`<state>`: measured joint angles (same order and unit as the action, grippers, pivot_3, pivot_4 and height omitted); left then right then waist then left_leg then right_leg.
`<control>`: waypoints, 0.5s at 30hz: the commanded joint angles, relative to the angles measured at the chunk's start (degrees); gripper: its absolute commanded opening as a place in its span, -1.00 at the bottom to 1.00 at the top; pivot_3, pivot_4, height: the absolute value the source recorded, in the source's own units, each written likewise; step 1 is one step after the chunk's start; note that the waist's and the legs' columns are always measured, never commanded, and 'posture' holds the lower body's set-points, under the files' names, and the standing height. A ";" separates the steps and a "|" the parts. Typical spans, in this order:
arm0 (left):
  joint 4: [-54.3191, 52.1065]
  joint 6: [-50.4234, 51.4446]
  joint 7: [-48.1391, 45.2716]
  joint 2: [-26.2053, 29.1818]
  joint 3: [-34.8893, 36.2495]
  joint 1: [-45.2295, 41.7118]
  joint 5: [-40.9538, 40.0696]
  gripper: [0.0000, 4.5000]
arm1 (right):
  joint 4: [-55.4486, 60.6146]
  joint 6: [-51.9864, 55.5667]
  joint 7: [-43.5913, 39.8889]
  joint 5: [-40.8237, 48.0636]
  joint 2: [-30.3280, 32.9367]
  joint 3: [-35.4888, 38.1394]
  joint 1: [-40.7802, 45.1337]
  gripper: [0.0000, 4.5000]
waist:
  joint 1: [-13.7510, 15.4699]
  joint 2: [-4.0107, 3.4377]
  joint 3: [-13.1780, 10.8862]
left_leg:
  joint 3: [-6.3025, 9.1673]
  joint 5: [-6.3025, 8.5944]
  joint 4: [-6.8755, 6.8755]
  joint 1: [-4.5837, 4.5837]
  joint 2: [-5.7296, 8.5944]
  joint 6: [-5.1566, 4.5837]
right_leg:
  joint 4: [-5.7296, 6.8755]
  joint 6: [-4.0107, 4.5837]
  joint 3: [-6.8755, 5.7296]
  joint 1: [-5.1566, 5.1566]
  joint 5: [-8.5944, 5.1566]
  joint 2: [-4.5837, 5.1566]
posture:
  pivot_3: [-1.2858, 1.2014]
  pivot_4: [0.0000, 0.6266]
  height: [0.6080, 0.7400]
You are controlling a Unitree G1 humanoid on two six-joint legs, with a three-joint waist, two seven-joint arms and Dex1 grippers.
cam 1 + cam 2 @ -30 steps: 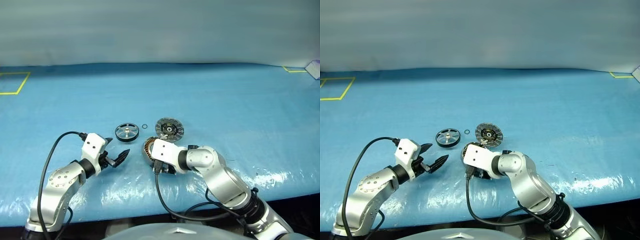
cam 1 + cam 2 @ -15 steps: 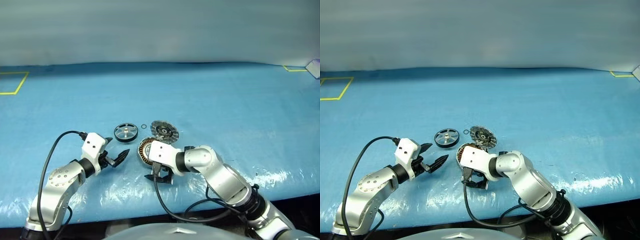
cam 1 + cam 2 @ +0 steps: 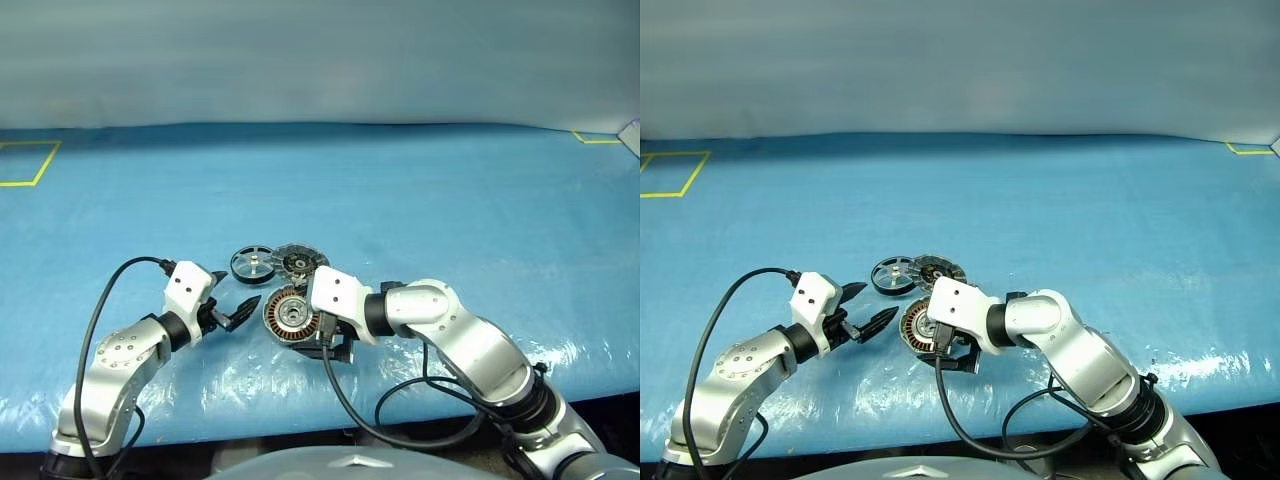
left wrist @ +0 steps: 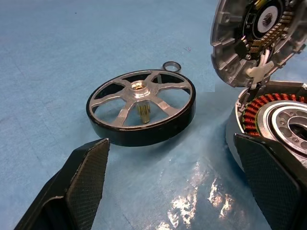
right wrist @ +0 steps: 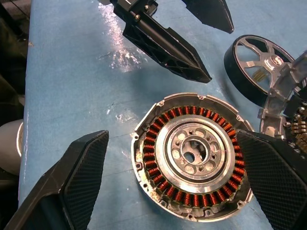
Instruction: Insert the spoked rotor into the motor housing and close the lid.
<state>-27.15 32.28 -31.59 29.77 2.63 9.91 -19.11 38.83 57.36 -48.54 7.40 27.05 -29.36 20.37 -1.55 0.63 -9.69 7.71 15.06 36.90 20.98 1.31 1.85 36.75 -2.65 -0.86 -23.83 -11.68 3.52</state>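
The motor housing (image 3: pixel 290 314) lies flat on the blue sheet, its copper windings facing up. My right gripper (image 3: pixel 336 347) hovers just above its near right side, open, with the housing (image 5: pixel 194 155) below and between its fingers (image 5: pixel 72 177), and holds nothing. The lid (image 3: pixel 297 262) leans tilted against the housing's far rim, dark-parts face showing. The spoked rotor (image 3: pixel 253 264) lies flat just left of the lid. My left gripper (image 3: pixel 236 296) is open and empty, pointing at the gap between rotor (image 4: pixel 141 112) and housing (image 4: pixel 278 120).
A tiny black O-ring (image 4: pixel 170 65) lies against the rotor's far side. The wrinkled blue sheet (image 3: pixel 450 220) covers the whole table. Yellow tape marks (image 3: pixel 30 165) sit at the far left and far right corners. The table's near edge runs close below both arms.
My right gripper opened, let go of the housing and rose. The housing now lies flat and further left. The lid shifted left toward the rotor. The left arm kept still.
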 commanded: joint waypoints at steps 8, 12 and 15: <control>-1.04 0.20 -0.66 0.58 0.56 -0.01 -0.51 1.00 | 5.07 -4.44 -7.33 9.31 13.37 8.69 -0.55 0.99 | 0.43 -0.02 -0.16 | 0.00 0.02 0.07 0.06 0.04 -0.04 | -0.06 0.00 -0.01 0.03 0.00 0.03 | 0.03 -0.52 1.00; -0.78 0.30 -0.80 0.55 0.52 -0.26 -0.50 1.00 | 2.53 -8.21 -11.78 7.78 24.91 8.74 0.14 0.99 | 0.47 0.03 -0.24 | -0.05 0.05 0.11 0.13 0.05 -0.09 | -0.14 0.01 -0.01 0.01 -0.01 0.05 | 0.03 -0.52 1.00; -0.62 -0.03 -1.12 0.45 0.44 -0.40 -0.49 1.00 | -5.88 -13.39 -11.13 0.76 30.24 7.05 3.87 0.99 | 0.22 0.06 -0.29 | -0.11 0.05 0.11 0.12 0.03 -0.10 | -0.13 0.02 0.01 -0.01 -0.02 0.05 | 0.03 -0.52 1.00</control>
<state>-27.13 32.84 -32.45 29.85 2.70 9.81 -19.16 36.25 47.30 -60.02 11.95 56.05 -22.61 21.85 -1.33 0.68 -9.98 7.56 15.11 37.04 21.10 1.34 1.75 36.63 -2.63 -0.84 -23.84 -11.69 3.57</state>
